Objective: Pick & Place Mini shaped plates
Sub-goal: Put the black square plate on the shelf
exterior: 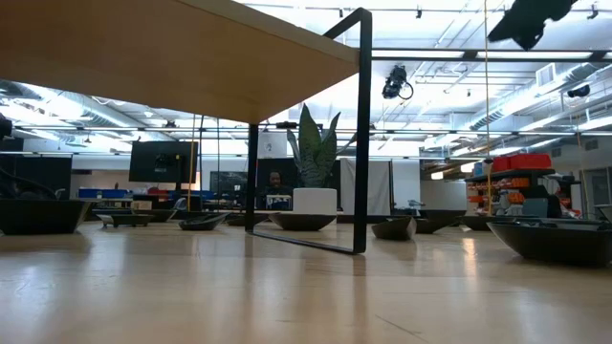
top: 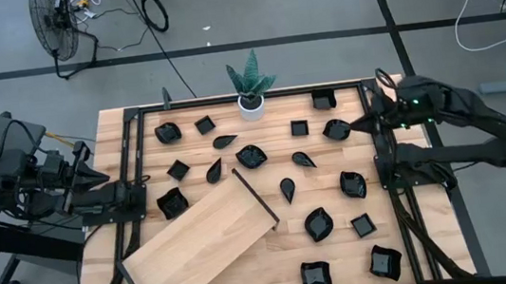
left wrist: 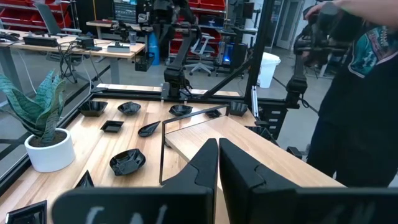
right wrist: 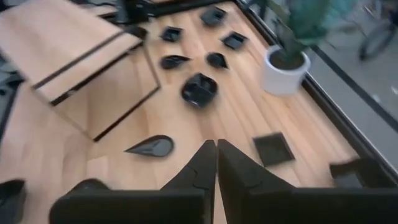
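Your right gripper [top: 358, 127] hovers above the table [top: 118, 129] near its right rear, jaws pressed together and holding nothing. The nearest of the small black plates [top: 336, 130] lies well below its fingertips; the remaining plates are scattered flat across the tabletop, none lifted. Your left gripper [top: 143, 184] waits at the left edge, jaws likewise closed and empty, well away from any plate.

Risks from this position:

1. Descending with closed jaws would push the plate rather than seize it. Open the jaws before lowering.
2. The plates look glossy and shallow. A pinch on a thin rim may slip, and the plate may skid or flip.
3. The potted plant [top: 250, 87] stands at the rear centre. A wide sweep from the right arm could topple it.
4. The raised wooden board [top: 202, 243] rests on a thin black frame. Contact from either arm could shift it onto neighbouring plates.
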Robot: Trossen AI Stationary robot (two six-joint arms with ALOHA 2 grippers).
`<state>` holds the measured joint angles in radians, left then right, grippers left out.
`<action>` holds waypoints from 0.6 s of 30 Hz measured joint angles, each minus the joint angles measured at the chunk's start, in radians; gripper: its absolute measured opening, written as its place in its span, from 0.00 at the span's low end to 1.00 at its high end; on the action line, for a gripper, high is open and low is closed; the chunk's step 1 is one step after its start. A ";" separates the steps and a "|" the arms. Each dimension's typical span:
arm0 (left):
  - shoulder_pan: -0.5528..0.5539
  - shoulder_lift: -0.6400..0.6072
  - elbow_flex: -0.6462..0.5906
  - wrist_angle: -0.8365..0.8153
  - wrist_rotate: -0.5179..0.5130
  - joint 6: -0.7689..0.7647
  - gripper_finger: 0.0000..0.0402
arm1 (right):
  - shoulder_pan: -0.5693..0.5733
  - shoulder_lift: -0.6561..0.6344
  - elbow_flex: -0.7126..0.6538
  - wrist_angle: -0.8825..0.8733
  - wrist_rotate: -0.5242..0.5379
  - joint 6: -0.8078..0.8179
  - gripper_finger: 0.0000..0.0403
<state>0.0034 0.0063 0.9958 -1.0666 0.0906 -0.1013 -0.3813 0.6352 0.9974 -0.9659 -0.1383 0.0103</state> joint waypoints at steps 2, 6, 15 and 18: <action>0.000 0.000 0.000 0.000 0.000 0.000 0.05 | -0.046 0.020 0.000 0.000 -0.001 0.024 0.05; 0.000 0.000 0.000 0.000 0.000 0.000 0.05 | -0.131 0.070 0.000 0.001 -0.001 0.102 0.05; 0.000 0.000 0.000 0.000 0.000 0.000 0.05 | -0.214 0.222 0.000 0.013 -0.001 0.308 0.05; 0.000 0.000 0.000 0.000 0.000 0.000 0.05 | -0.214 0.273 0.000 0.021 -0.001 0.348 0.05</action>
<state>0.0033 0.0063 0.9958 -1.0668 0.0906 -0.1013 -0.5949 0.9087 0.9974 -0.9450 -0.1395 0.3580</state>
